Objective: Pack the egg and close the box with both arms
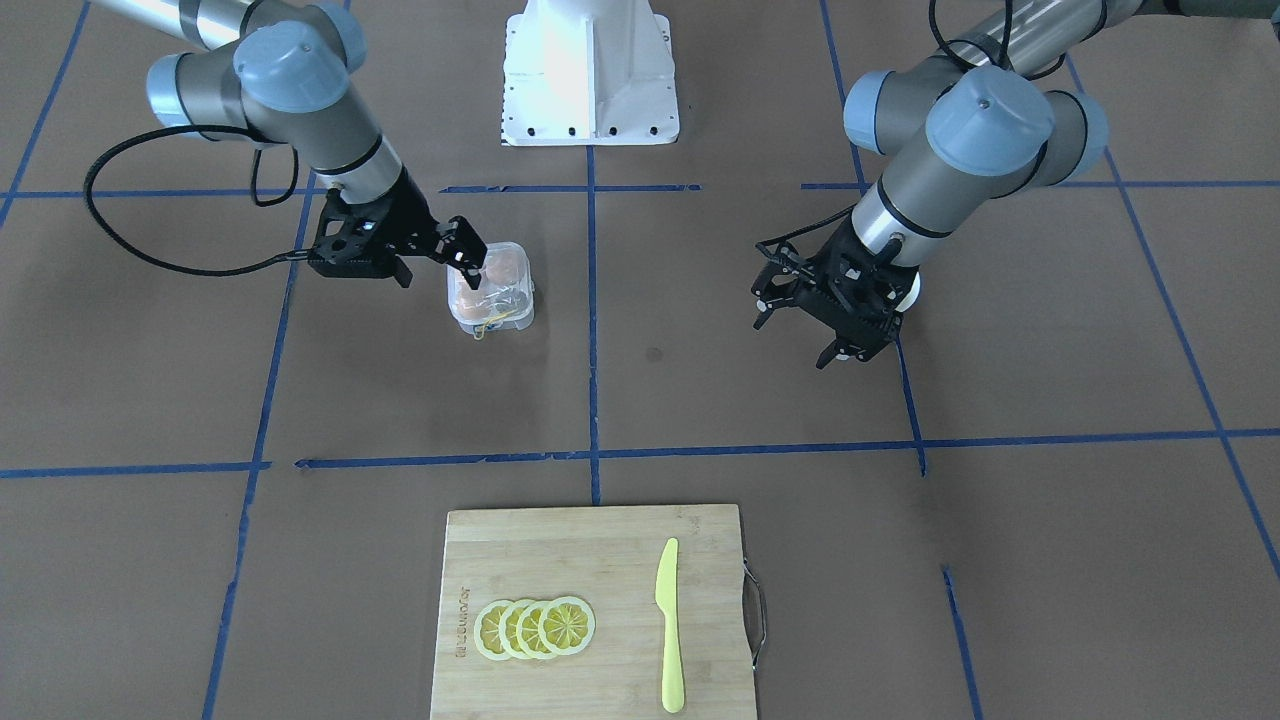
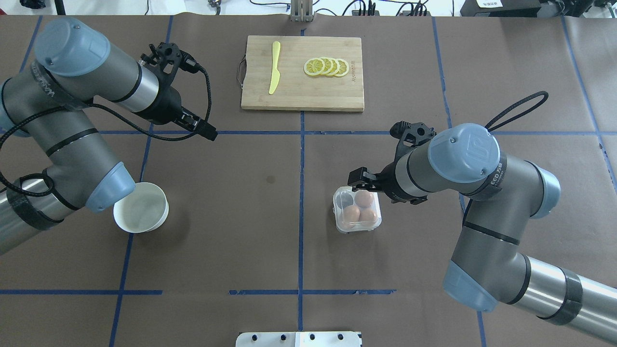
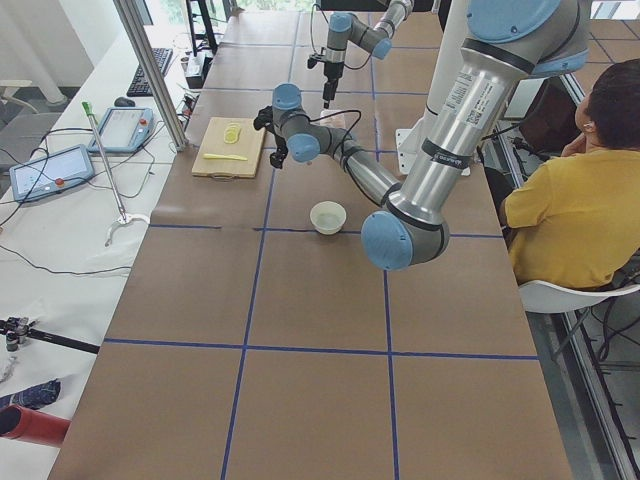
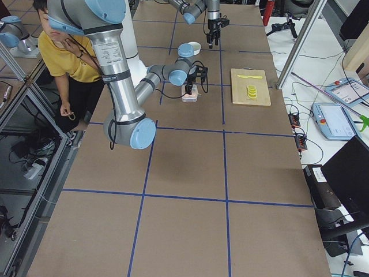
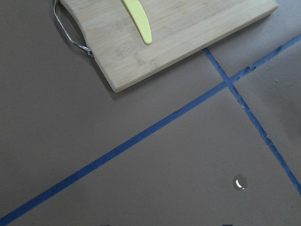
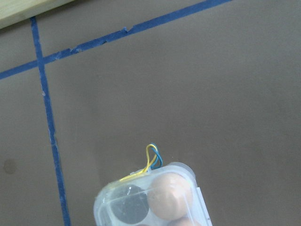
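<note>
The clear box (image 2: 339, 222) stands right of the table's middle. It holds three orange-brown eggs (image 2: 365, 197) and one empty cup (image 2: 344, 198). I cannot tell whether its clear lid is down. A yellow band (image 6: 151, 159) sticks out at its edge. My right gripper (image 1: 432, 260) is open and hangs over the box's edge, with one finger (image 1: 464, 248) at the box's top. The right wrist view shows the box (image 6: 107, 197) just below. My left gripper (image 1: 792, 340) is open and empty, held above the table far from the box.
An empty white bowl (image 2: 141, 208) sits under my left arm. A bamboo cutting board (image 2: 299, 94) at the far side carries a yellow knife (image 2: 274, 67) and lemon slices (image 2: 327, 66). The white base pedestal (image 1: 590, 70) is at the robot's edge. An operator (image 3: 565, 200) sits beside the table.
</note>
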`<state>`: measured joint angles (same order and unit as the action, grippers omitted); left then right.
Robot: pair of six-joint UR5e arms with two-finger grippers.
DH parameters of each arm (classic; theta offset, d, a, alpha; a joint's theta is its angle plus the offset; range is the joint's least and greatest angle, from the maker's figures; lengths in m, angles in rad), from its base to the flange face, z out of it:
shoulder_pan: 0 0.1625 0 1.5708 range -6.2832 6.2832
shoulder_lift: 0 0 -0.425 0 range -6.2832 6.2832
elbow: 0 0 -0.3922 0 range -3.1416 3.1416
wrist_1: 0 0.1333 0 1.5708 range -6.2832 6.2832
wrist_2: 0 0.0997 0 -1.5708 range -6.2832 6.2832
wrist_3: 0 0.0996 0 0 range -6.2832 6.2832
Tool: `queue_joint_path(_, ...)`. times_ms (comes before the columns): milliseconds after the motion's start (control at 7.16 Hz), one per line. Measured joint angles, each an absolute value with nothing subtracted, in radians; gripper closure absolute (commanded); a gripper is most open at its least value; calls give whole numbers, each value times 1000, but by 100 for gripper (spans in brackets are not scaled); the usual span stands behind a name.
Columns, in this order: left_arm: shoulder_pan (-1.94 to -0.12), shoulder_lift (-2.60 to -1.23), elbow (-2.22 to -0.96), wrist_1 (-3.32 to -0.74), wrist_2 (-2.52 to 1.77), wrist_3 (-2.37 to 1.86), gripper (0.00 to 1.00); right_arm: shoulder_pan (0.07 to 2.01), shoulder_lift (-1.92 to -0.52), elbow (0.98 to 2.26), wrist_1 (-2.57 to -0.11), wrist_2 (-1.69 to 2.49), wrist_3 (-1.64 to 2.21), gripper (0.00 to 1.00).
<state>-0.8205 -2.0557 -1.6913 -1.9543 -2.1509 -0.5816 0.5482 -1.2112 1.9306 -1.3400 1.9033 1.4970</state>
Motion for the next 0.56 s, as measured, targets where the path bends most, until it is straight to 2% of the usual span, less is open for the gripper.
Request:
queue_joint_path(279, -854, -2030, -1705, -1954, -2159, -574, 16, 632, -1272, 2008, -1403, 1989, 1469, 0)
queue_joint_path(559, -914, -1961, -1716, -1954, -2177, -471, 14, 728, -1416, 2038, -1405, 2032, 1253, 0)
